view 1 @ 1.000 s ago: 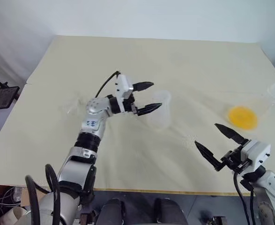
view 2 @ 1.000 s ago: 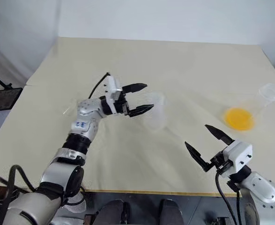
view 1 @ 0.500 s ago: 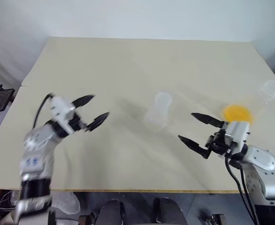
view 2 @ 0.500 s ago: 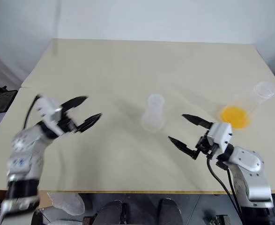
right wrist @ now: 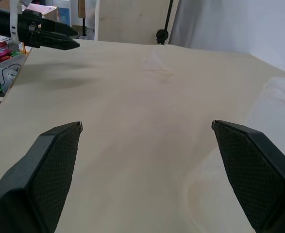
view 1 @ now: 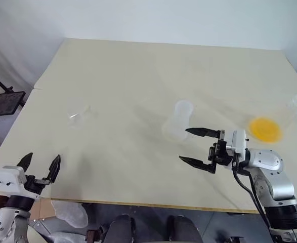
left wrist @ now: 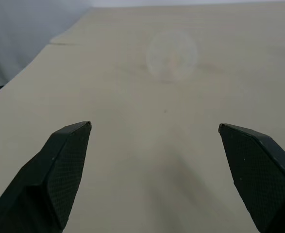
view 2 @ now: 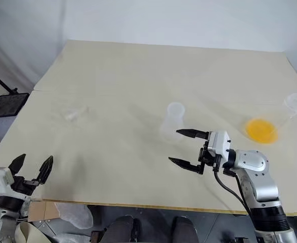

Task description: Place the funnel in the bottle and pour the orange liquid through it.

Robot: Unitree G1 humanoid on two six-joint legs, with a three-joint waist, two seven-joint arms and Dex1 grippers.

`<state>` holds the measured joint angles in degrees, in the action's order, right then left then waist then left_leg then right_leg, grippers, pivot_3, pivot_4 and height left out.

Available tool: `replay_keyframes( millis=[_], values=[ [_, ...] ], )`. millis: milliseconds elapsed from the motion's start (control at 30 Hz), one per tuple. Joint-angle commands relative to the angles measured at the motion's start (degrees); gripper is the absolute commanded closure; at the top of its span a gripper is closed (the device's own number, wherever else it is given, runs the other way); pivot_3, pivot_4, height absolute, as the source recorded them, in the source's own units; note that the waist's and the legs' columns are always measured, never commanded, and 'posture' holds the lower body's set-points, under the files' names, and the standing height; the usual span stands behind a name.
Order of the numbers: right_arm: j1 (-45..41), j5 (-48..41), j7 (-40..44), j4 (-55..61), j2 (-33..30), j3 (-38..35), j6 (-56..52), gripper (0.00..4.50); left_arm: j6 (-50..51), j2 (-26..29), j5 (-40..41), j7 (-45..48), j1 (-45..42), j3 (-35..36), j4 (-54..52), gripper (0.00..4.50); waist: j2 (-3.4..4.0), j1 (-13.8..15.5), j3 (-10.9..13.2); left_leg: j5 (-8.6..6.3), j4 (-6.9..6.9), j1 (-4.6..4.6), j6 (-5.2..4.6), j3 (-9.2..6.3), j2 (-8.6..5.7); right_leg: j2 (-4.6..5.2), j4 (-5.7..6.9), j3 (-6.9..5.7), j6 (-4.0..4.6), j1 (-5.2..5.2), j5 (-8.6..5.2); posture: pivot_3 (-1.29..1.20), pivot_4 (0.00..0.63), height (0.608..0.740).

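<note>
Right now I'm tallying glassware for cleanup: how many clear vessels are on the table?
3. The funnel lies toward the table's left; the bottle stands mid-table; the flask with orange liquid sits at the right edge. None looks hidden.

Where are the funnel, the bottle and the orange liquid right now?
funnel (view 1: 80, 116): left eye view, on its round rim as it lies on the table.
bottle (view 1: 178, 121): left eye view, on its clear body.
orange liquid (view 1: 264, 128): left eye view, middle of the orange patch.
</note>
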<state>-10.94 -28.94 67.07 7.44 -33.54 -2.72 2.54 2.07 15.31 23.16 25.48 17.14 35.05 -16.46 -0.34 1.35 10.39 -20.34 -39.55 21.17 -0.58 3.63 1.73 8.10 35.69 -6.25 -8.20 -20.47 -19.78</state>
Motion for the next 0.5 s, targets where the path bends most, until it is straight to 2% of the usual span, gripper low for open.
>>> replay_keyframes(
  millis=[33, 267, 500],
  values=[
    [0.01, -0.44, 0.13, 0.51, -0.63, -1.52, 0.79, 0.00, 0.84, 1.60, 0.34, -1.10, -4.61, -3.14, -0.63, 0.03, 0.00, 0.01, 0.00, 0.00, 0.00, 0.00, 0.00, 0.01, 0.00, -0.01, 0.01, -0.01, 0.00, 0.00, 0.00, 0.00, 0.150, 0.740],
    [-0.40, 0.02, -1.26, 0.95, -0.41, -1.99, 0.76, 0.00, 2.94, 5.20, -4.56, -3.31, -22.27, -11.56, 12.52, 0.03, 0.00, -0.07, -0.01, 0.01, -0.06, 0.00, 0.01, 0.08, -0.10, -0.07, 0.11, -0.01, -0.01, -0.05, 0.00, 0.00, 0.150, 0.740],
    [1.56, 0.35, -3.81, 3.01, 0.44, -2.05, 0.91, 0.00, 2.91, 5.62, -8.35, -7.69, -32.78, -14.75, 23.44, 0.03, -0.01, -0.54, -0.01, 0.00, -0.01, 0.04, 0.11, 0.10, -0.07, -0.29, 0.13, -0.06, -0.01, -0.15, 0.01, 0.00, 0.150, 0.740]
  ],
)
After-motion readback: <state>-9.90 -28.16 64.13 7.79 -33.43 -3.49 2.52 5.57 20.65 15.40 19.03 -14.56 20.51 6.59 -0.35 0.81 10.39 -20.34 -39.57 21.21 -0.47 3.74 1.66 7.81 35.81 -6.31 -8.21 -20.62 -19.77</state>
